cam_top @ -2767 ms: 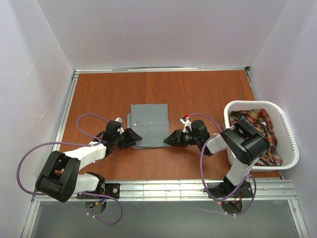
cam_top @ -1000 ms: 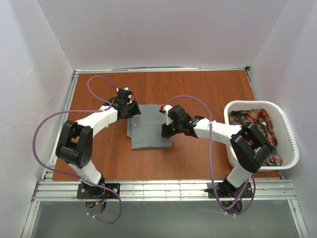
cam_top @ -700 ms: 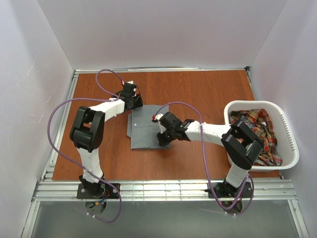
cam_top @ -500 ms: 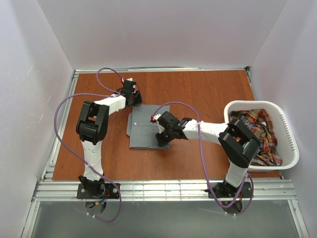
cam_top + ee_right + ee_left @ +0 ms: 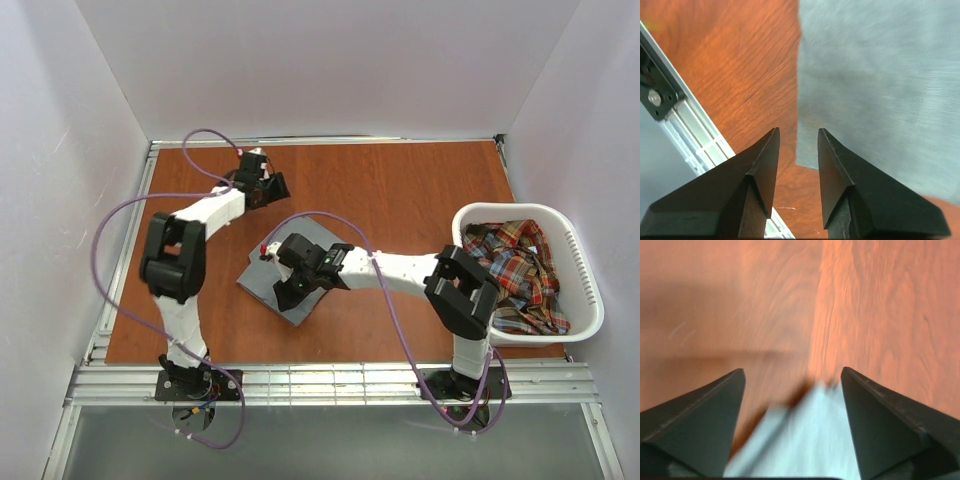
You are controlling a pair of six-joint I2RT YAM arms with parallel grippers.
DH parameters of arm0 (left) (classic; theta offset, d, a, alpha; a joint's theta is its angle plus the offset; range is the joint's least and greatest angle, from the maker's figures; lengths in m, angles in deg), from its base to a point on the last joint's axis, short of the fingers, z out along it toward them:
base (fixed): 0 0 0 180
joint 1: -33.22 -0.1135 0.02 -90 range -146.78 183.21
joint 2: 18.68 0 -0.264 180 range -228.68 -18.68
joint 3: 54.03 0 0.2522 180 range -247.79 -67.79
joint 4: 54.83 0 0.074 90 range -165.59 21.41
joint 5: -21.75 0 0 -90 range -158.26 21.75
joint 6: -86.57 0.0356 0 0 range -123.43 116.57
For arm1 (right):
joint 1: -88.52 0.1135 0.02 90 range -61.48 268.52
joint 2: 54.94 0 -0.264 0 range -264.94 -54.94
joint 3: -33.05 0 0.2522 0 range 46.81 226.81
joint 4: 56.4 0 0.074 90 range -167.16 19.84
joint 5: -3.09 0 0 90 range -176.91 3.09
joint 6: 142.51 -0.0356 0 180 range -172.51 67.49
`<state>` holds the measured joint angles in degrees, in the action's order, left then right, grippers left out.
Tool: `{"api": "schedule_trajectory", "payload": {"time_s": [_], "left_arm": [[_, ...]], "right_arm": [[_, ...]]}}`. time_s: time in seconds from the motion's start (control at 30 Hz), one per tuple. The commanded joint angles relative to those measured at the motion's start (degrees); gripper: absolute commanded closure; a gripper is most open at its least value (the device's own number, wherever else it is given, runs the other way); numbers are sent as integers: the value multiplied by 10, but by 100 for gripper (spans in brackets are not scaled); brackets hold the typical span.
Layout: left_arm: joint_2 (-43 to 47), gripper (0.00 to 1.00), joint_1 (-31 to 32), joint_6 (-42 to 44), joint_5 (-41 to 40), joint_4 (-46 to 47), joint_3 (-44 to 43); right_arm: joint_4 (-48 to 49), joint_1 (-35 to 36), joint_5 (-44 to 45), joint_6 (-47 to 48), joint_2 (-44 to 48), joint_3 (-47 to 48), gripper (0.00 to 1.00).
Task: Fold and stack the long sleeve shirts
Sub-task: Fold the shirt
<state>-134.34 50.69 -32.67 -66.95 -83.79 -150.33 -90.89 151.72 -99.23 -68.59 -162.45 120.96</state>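
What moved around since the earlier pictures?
The folded grey cloth shirt turned crooked and slid left. The right arm's fingers swung across over it. The left arm's fingers reached to its far corner, then drew away, open. The red plaid shirt stayed in the white slotted plastic basket.

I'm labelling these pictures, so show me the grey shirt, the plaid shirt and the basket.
grey shirt (image 5: 880, 85), right wrist view, flat middle of the cloth.
plaid shirt (image 5: 515, 265), top view, middle of the heap.
basket (image 5: 505, 209), top view, far rim.
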Motion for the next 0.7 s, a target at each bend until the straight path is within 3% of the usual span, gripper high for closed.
{"api": "schedule_trajectory", "payload": {"time_s": [0.0,0.07,0.17,0.33,0.47,0.57,0.67], "left_arm": [[191,22,-33,-56,-70,-50,57],[276,17,-38,-70,-110,-99,105],[380,14,-37,-90,-100,-149,188],[496,16,-26,-140,-14,-156,343],[492,24,15,-159,20,-132,410],[463,30,59,-167,-6,-124,414],[411,37,64,-171,-35,-114,415]], "right_arm": [[-15,-25,65,14,69,18,70],[-23,-59,83,22,89,-5,70],[-29,-118,84,33,113,-32,69],[-29,-199,76,59,90,-30,67],[-29,-252,75,70,41,-5,67],[-30,-265,73,71,18,-2,68],[-29,-265,66,70,1,-20,69]]}}
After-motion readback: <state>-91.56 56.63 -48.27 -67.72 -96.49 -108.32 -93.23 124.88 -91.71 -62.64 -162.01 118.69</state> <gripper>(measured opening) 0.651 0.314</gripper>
